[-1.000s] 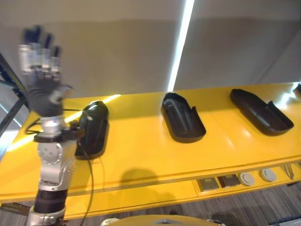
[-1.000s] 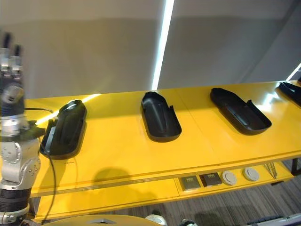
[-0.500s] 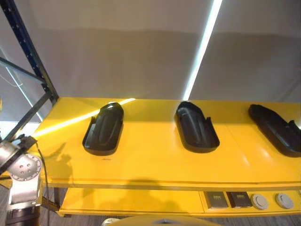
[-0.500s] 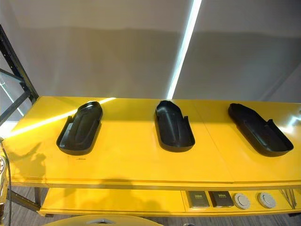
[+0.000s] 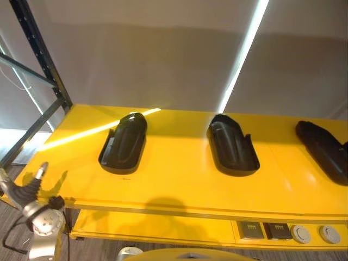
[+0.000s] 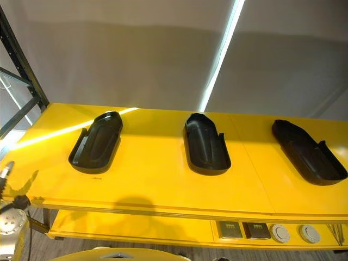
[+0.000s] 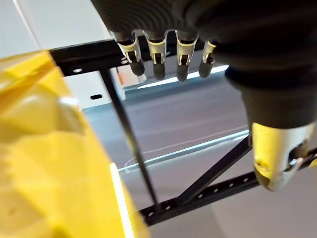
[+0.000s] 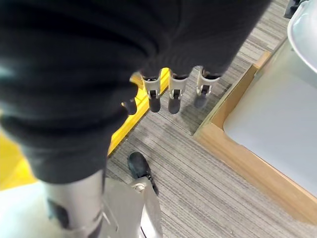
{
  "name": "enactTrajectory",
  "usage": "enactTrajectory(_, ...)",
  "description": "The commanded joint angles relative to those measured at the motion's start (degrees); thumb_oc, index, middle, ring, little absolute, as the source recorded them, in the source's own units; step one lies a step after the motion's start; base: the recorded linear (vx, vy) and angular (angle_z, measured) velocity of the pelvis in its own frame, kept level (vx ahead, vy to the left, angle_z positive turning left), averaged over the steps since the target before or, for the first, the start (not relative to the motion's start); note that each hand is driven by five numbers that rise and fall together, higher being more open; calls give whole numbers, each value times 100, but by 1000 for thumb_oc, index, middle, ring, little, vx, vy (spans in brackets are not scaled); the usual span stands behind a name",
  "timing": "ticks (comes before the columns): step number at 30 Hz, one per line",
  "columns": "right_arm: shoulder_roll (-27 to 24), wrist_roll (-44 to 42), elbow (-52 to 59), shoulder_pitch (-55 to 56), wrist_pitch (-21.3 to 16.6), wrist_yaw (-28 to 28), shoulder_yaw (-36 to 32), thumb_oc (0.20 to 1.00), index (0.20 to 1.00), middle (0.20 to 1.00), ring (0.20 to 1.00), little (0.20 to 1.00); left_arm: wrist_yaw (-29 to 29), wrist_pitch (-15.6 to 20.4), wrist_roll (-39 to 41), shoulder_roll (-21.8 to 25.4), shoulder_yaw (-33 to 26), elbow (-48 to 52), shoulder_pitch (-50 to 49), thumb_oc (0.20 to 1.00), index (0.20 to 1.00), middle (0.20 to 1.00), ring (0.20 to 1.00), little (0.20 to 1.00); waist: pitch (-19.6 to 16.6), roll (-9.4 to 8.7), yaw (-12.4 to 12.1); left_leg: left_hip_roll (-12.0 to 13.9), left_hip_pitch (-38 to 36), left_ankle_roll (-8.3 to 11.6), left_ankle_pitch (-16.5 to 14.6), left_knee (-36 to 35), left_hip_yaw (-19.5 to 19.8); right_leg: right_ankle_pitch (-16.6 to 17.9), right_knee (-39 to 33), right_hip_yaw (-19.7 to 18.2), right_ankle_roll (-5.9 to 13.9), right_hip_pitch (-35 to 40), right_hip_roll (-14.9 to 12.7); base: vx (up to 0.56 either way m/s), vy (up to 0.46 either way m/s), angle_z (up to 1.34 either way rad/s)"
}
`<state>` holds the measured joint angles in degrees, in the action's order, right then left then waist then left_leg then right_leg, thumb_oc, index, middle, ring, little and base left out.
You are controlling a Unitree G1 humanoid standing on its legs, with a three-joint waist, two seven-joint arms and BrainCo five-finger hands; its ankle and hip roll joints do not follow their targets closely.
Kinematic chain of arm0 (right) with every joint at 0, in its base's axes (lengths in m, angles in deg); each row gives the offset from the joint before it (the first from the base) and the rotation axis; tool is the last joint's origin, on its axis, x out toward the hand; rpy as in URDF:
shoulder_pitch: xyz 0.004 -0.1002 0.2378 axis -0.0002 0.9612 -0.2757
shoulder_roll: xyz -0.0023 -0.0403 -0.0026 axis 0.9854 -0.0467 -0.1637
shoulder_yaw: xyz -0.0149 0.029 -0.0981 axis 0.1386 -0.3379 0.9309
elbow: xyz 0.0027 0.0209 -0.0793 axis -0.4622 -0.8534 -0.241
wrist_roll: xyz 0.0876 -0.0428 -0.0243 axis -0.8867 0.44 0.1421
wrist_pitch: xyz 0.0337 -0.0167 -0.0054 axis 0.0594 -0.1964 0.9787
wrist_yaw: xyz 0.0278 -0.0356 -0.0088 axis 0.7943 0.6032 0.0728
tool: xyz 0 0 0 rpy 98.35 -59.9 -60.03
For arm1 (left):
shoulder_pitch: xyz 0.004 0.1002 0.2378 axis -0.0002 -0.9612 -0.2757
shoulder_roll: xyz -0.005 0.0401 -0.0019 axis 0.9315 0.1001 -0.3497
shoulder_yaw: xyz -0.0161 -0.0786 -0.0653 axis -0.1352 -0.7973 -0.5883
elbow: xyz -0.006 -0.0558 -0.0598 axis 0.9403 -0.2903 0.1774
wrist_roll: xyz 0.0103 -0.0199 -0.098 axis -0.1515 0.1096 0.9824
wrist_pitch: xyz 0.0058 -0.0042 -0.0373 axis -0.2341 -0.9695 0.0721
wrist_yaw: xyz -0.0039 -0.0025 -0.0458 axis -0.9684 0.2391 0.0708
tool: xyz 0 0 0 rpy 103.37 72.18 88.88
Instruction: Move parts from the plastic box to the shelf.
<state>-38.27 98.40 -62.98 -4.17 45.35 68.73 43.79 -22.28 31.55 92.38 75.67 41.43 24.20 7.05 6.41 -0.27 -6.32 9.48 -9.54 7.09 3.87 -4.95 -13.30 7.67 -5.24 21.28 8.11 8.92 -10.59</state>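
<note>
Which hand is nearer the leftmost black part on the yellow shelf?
Left. The left hand hangs empty off the yellow shelf's left end, below the leftmost black part. The right hand hangs over the floor, away from it.

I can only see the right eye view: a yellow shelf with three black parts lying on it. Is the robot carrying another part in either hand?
Observer: No. The left wrist view shows the left hand with its fingers straight and nothing in them, beside the end of the yellow shelf.
Visitor: And the other hand?
Observer: The right wrist view shows the right hand empty too. Its fingers are relaxed, and it hangs over striped grey floor next to a wooden border.
</note>
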Motion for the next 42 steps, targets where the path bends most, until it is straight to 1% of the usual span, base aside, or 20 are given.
enactTrajectory(1,-28,-64,-215,-612,-93,4,34,1000,1000,1000,1000,1000,368,18,34,163,74,-203,294,1000,1000,1000,1000,1000,556,-28,-104,-214,-326,-224,-293,-4,32,-560,39,229,-13,624,107,0,0,0)
enactTrajectory(3,-34,-108,-261,-640,-114,14,10,1000,1000,1000,1000,1000,452,-80,42,112,198,-430,226,1000,1000,1000,1000,1000,580,-26,-130,-216,-313,-228,-281,-4,43,-549,41,236,-16,615,112,-15,-6,2)
enactTrajectory(5,-56,-160,-305,-669,-156,41,-45,1000,1000,1000,1000,1000,604,-263,22,-25,453,-978,98,1000,1000,1000,1000,1000,632,-21,-174,-223,-288,-240,-264,7,52,-527,46,262,-16,604,113,-27,-10,7)
enactTrajectory(8,-73,-198,-287,-695,-127,53,-67,1000,1000,1000,1000,1000,549,-355,76,-133,554,-1356,15,1000,1000,1000,1000,1000,662,-22,-200,-231,-271,-249,-258,17,52,-512,53,277,-10,591,109,-15,0,5)
enactTrajectory(10,-73,-210,-318,-716,-136,56,-86,1000,1000,1000,1000,1000,531,-261,157,-213,608,-1656,-8,1000,1000,1000,1000,1000,666,-18,-211,-232,-262,-256,-252,19,49,-505,53,287,-7,584,108,-9,2,2)
enactTrajectory(12,-72,-223,-333,-720,-147,61,-97,1000,1000,1000,1000,1000,595,-323,99,-239,651,-1781,-17,1000,1000,1000,1000,1000,673,-16,-218,-237,-257,-262,-250,21,50,-495,55,293,-2,578,104,0,0,0)
enactTrajectory(14,-66,-257,-332,-717,-155,93,-99,1000,1000,1000,1000,1000,732,-587,-69,-260,804,-1962,-39,1000,1000,1000,1000,1000,692,-15,-237,-255,-244,-273,-258,30,55,-482,58,318,9,573,94,-17,-4,1)
enactTrajectory(17,-53,-282,-331,-723,-164,136,-81,1000,1000,1000,1000,1000,775,-802,21,-296,961,-2192,-54,1000,1000,1000,1000,1000,709,-8,-258,-264,-232,-287,-269,37,52,-475,66,357,16,564,83,-12,-3,0)
enactTrajectory(18,-48,-289,-352,-724,-184,147,-79,1000,1000,1000,1000,1000,740,-954,34,-328,1005,-2351,-48,1000,1000,1000,1000,1000,711,-4,-262,-274,-222,-296,-273,40,60,-472,69,362,16,554,79,0,0,0)
enactTrajectory(19,-46,-295,-369,-729,-195,150,-81,1000,1000,1000,1000,1000,698,-962,61,-357,1020,-2443,-45,1000,1000,1000,1000,1000,714,-2,-267,-277,-216,-299,-271,42,67,-470,74,367,16,548,76,-34,-2,1)
enactTrajectory(20,-42,-324,-398,-743,-202,160,-89,1000,1000,1000,1000,1000,487,-1058,300,-458,975,-2800,-54,1000,1000,1000,1000,1000,734,4,-289,-291,-194,-308,-263,54,89,-464,78,385,21,540,63,0,0,0)
enactTrajectory(21,-42,-331,-400,-746,-200,160,-90,1000,1000,1000,1000,1000,435,-1082,333,-478,950,-2860,-58,1000,1000,1000,1000,1000,739,5,-294,-295,-190,-310,-261,56,95,-462,76,390,22,541,62,0,0,0)
enactTrajectory(22,-36,-374,-406,-751,-178,161,-88,1000,1000,1000,1000,1000,287,-1019,423,-546,828,-3196,-92,1000,1000,1000,1000,1000,738,18,-322,-286,-243,-274,-329,44,146,-515,62,346,66,593,82,0,0,0)
enactTrajectory(23,-39,-376,-404,-757,-178,162,-93,1000,1000,1000,1000,1000,286,-1014,424,-548,830,-3198,-82,1000,1000,1000,1000,1000,749,9,-318,-303,-186,-312,-256,56,107,-454,62,410,26,549,58,35,-11,-2)
enactTrajectory(24,-48,-425,-408,-743,-168,148,-123,1000,1000,1000,1000,1000,-19,-1042,656,-602,638,-3531,-138,1000,1000,1000,1000,1000,741,22,-349,-292,-232,-274,-315,43,162,-511,58,372,69,595,73,0,0,0)
enactTrajectory(27,-57,-452,-431,-742,-178,135,-148,1000,1000,1000,1000,1000,-275,-1058,714,-602,311,-3912,-177,1000,1000,1000,1000,1000,739,29,-386,-298,-218,-267,-291,35,193,-505,55,416,77,595,62,13,-4,-1)
enactTrajectory(33,-84,-360,-458,-733,-219,106,-136,1000,1000,1000,1000,1000,-520,-1292,658,-515,78,-4135,-196,1000,1000,1000,1000,1000,730,52,-422,-318,-174,-250,-271,28,234,-516,58,481,86,579,39,0,0,0)
enactTrajectory(34,-94,-367,-461,-725,-219,94,-138,1000,1000,1000,1000,1000,-593,-1329,808,-502,48,-4163,-214,1000,1000,1000,1000,1000,724,59,-435,-321,-172,-247,-270,23,242,-515,58,500,90,580,35,-8,8,5)
enactTrajectory(38,-94,-403,-514,-729,-213,58,-173,1000,1000,1000,1000,1000,-720,-1272,813,-513,-118,-4298,-238,1000,1000,1000,1000,1000,703,69,-476,-341,-144,-239,-259,13,293,-515,56,535,92,574,25,-5,4,4)
enactTrajectory(42,-93,-375,-575,-723,-228,37,-188,1000,1000,1000,1000,1000,-1013,-1337,774,-458,-244,-4252,-276,1000,1000,1000,1000,1000,683,79,-511,-352,-131,-238,-255,8,326,-522,52,558,90,578,21,-1,-7,29)
